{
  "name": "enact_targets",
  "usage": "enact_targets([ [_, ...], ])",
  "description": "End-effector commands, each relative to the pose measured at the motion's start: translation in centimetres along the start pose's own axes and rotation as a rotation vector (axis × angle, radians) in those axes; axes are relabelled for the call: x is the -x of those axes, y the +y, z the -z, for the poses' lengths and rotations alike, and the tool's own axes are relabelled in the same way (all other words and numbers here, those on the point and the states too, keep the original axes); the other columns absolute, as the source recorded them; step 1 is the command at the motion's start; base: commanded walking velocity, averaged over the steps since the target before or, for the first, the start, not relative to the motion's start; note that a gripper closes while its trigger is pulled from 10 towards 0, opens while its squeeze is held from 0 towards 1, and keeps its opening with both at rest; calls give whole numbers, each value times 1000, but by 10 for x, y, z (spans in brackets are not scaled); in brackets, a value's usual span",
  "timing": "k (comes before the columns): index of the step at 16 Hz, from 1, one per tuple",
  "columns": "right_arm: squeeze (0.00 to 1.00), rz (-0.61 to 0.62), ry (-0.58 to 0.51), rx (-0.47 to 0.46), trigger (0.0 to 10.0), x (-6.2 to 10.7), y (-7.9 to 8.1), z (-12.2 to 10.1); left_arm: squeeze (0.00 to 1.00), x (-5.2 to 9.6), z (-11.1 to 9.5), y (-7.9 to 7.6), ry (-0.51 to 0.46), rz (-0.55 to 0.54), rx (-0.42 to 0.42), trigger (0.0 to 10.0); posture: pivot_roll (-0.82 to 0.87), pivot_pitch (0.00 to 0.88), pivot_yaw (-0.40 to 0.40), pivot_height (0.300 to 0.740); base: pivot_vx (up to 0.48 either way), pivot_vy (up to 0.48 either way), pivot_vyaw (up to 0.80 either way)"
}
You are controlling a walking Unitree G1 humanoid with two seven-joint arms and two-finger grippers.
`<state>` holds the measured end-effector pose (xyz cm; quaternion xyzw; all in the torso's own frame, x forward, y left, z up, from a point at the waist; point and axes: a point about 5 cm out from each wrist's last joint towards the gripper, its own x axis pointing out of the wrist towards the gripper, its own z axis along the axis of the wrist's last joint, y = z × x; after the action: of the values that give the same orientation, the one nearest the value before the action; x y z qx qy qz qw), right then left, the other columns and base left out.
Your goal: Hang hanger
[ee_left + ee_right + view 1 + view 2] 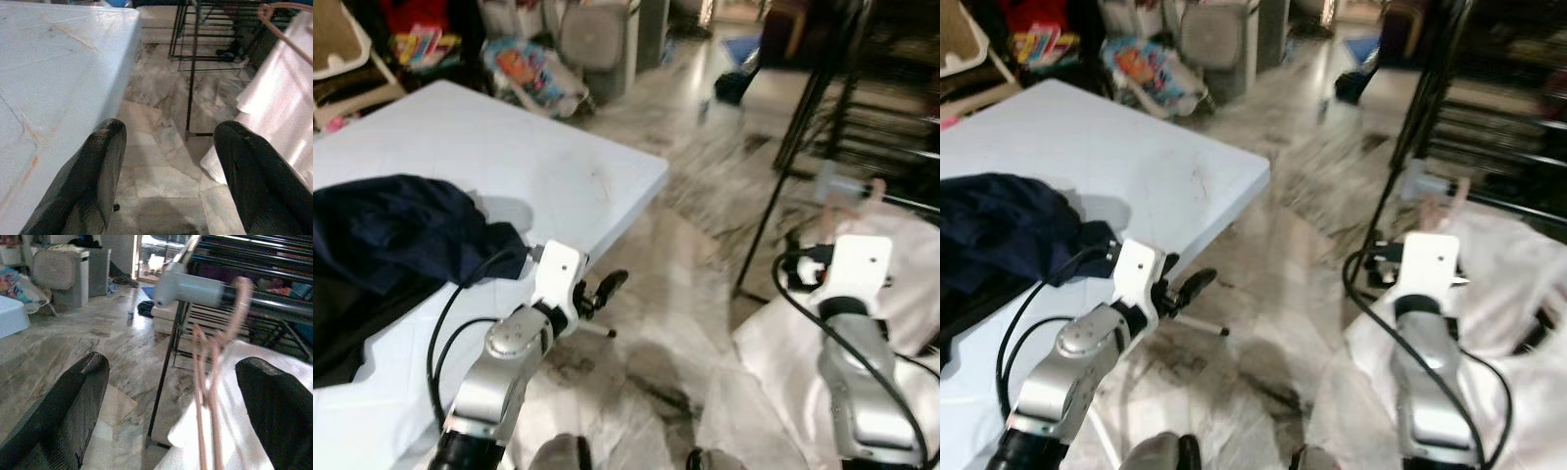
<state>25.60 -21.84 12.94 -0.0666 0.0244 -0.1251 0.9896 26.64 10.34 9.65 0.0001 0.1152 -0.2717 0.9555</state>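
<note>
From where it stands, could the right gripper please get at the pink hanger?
Probably yes: the right gripper is open, and the hanger, hooked over the rail, sits between its fingers with nothing in the way.

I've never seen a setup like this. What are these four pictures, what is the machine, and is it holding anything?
This is a walking robot with two silver arms, each ending in a gripper of two black fingers. The top two pictures come from cameras in its head, looking down and forward. The other two come from cameras on its wrists, looking along the fingers.

On the robot's left stands a white table with a dark blue garment lying on it. The left gripper sits beside the table's edge, open and holding nothing.

On the right, a pink hanger carrying a white garment is hooked over the pale bar of a black clothes rack. The right gripper is open too, one finger on either side of the hanger's neck, not squeezing it.
</note>
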Motion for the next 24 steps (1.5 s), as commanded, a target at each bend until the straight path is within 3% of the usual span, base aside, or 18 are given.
enact_targets([
  [1, 0, 28, 40, -33, 10000, -1, -2, 4, 0, 1, -1, -1, 1, -6, -10, 10000, -23, 0, 55, 740, -311, 0, 0],
  [3, 0, -20, 30, -9, 10000, -2, 1, 2, 0, 0, -1, -1, 2, -6, -8, 10000, -25, 0, 53, 740, -307, 0, 0],
  [8, 0, -81, 37, -89, 10000, 1, 6, 0, 0, 0, -1, -2, 5, -6, -9, 10000, -27, 0, 51, 740, -307, 0, 0],
  [10, 0, -116, 35, -64, 10000, 1, 9, -1, 0, 0, -1, -2, 6, -9, -11, 10000, -25, 0, 51, 740, -304, 0, 0],
  [16, 0, -152, 36, -129, 10000, 1, 15, -4, 0, -1, 1, 0, 29, -21, -37, 10000, -23, 0, 52, 740, -191, 0, 800],
  [21, 0, -191, 23, -123, 10000, 2, 21, -6, 0, -2, 1, 10, 22, -108, -51, 10000, -24, 0, 52, 740, 0, 0, 800],
  [24, 0, -196, 25, -151, 10000, 1, 22, -7, 0, -2, 1, 13, 29, -132, -45, 10000, -22, 0, 50, 740, 0, 92, 135],
])
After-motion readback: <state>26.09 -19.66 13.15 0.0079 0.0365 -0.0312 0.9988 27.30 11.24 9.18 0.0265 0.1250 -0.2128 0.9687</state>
